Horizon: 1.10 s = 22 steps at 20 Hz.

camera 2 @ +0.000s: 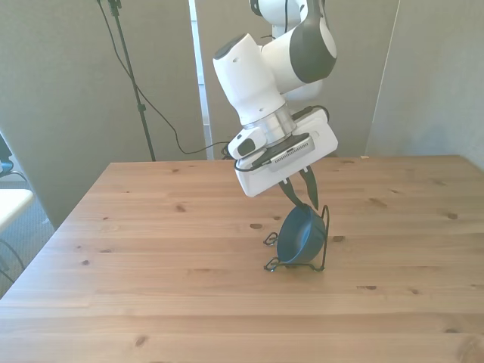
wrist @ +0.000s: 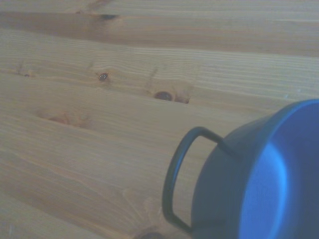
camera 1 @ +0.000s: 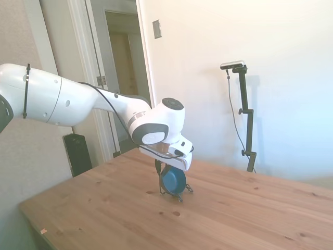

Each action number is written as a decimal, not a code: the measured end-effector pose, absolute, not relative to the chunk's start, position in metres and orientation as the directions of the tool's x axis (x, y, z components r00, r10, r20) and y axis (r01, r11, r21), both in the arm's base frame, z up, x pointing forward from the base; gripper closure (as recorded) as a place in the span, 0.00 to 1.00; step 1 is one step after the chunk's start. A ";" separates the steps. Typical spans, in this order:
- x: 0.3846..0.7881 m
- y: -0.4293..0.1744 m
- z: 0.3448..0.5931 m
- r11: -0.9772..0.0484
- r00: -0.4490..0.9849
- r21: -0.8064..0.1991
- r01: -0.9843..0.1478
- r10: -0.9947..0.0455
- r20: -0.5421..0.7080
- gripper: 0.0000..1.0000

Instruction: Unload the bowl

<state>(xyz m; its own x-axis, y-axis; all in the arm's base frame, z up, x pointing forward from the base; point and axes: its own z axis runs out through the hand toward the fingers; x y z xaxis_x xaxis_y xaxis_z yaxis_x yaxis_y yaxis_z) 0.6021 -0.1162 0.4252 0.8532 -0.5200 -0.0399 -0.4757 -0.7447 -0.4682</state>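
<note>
You see the small round blue bowl (camera 2: 301, 236) standing on edge in the thin black wire stand (camera 2: 321, 243), its rim between the gripper's (camera 2: 301, 193) parted fingers, on the wooden table (camera 2: 151, 249).

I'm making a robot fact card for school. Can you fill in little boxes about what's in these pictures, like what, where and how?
bowl: blue bowl, standing on edge, tilted
holder: thin black wire stand with the bowl leaning in it
gripper: gripper, right above the bowl's top rim, fingers apart
contact: one finger looks to reach the rim; no firm grasp visible
table: wooden table
task state: bowl not yet out of the stand
</note>
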 end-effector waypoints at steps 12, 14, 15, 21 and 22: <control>0.602 -0.130 0.430 -0.732 0.860 -0.500 -0.464 -0.507 -0.056 1.00; 0.601 -0.135 0.434 -0.729 0.860 -0.507 -0.460 -0.508 -0.049 1.00; 0.599 -0.137 0.436 -0.727 0.860 -0.511 -0.459 -0.508 -0.049 1.00; 0.579 -0.142 0.457 -0.727 0.872 -0.533 -0.433 -0.488 -0.042 1.00; 0.572 -0.140 0.460 -0.728 0.874 -0.535 -0.429 -0.484 -0.042 1.00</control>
<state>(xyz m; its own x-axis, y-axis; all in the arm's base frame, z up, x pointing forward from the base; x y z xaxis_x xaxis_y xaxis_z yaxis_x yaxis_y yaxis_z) 0.5724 -0.1404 0.4598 0.8740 -0.4842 -0.0416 -0.4287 -0.7278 -0.5353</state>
